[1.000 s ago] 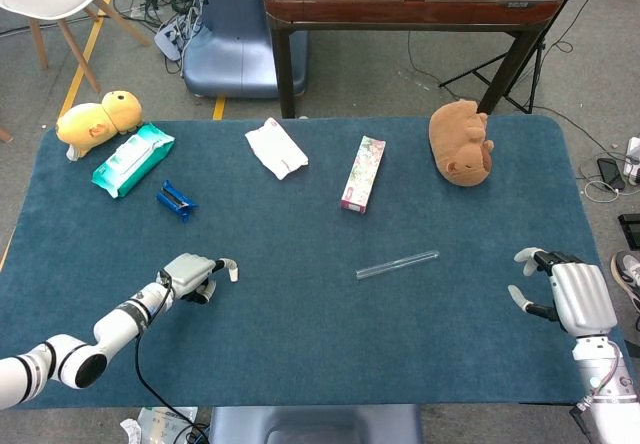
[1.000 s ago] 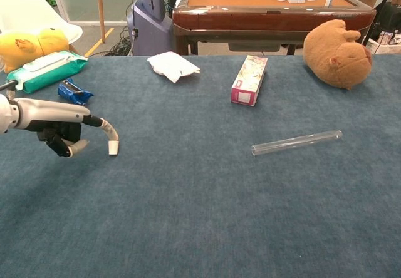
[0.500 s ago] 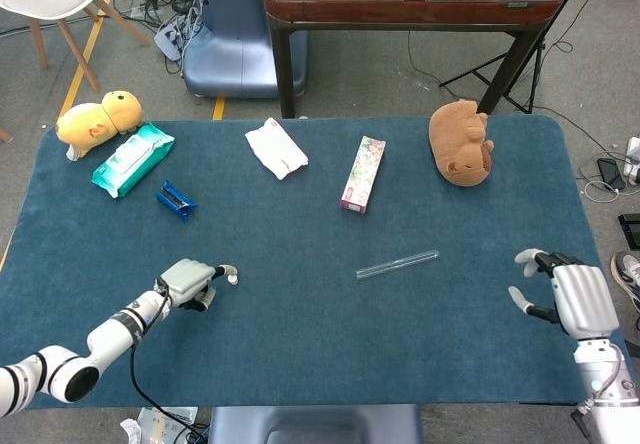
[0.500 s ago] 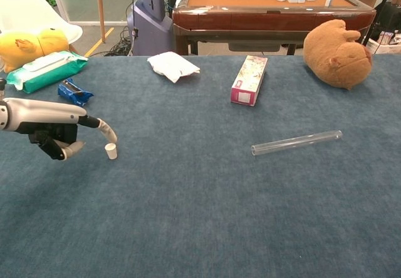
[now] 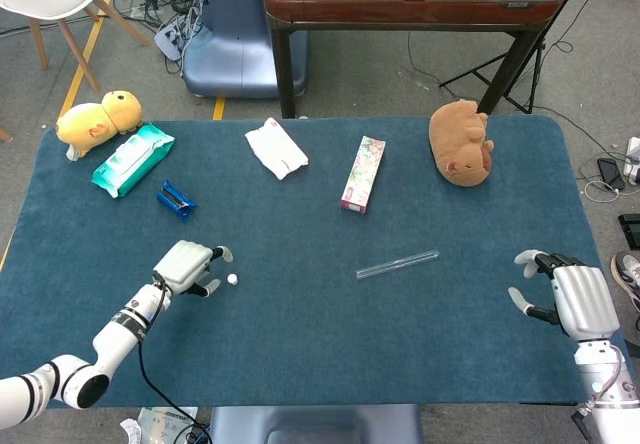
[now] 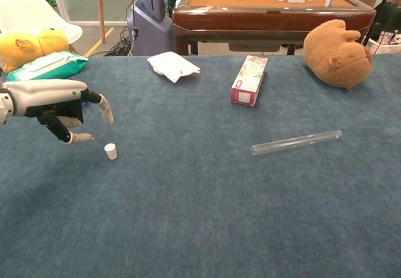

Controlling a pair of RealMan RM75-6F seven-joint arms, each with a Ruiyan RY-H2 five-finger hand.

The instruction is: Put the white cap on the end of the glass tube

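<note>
Lighting: bright, even, diffuse in both views. Shadows: soft and faint on the dark blue carpeted tabletop [image 6: 207, 215]. Glare: slight sheen on the clear glass tube [image 6: 296, 143]. Focus: sharp throughout; no motion blur. Distortion: mild widening at chest view edges.

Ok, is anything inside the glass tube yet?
No. The glass tube lies empty on the blue table cover; you see the cover through it. The white cap stands apart near the left hand, which holds nothing.
</note>
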